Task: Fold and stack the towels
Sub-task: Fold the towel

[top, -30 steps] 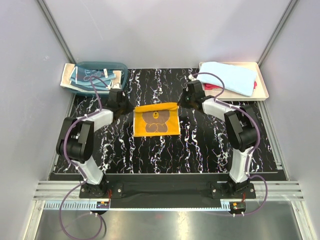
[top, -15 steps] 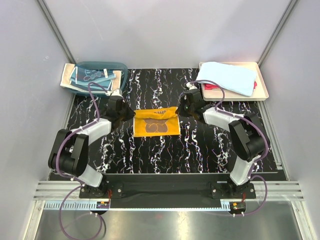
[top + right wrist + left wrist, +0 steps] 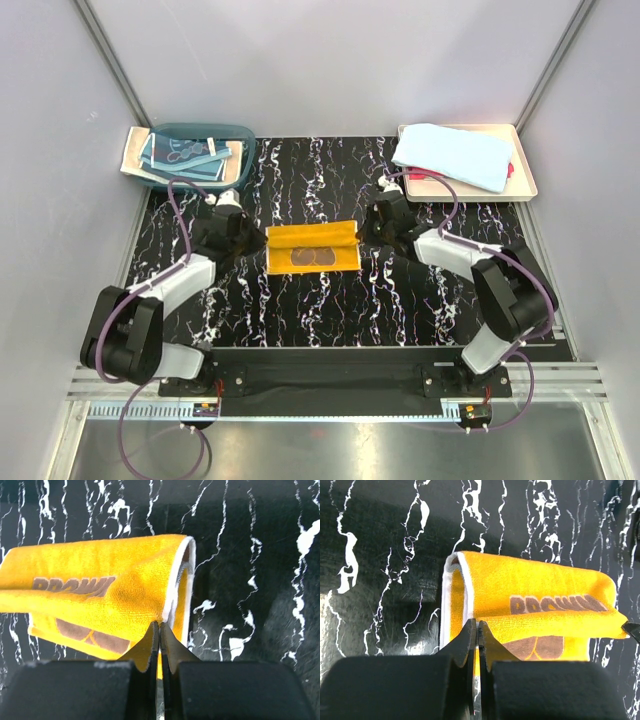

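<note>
Desk (image 3: 320,300) from above: the orange-yellow towel (image 3: 312,247) sits mid-surface on the black marble pattern, its far edge brought over toward the near side, bear print half covered. On its left edge, the left gripper (image 3: 260,240); on its right edge, the right gripper (image 3: 366,232), both down low. Far left, a teal basin (image 3: 200,128) holding blue cloths (image 3: 178,152). Far right, a cream tray (image 3: 527,182) with a light blue towel (image 3: 455,155) lying over a red towel (image 3: 512,170).

Left wrist view: the left gripper (image 3: 476,630) is clamped tight on the orange-yellow towel (image 3: 535,595), the fold curling above it, "BROWN" lettering showing.

Right wrist view: same story. The right gripper (image 3: 160,630) is pinched shut on the orange-yellow towel (image 3: 100,595), white hem looping just above the fingers.
</note>
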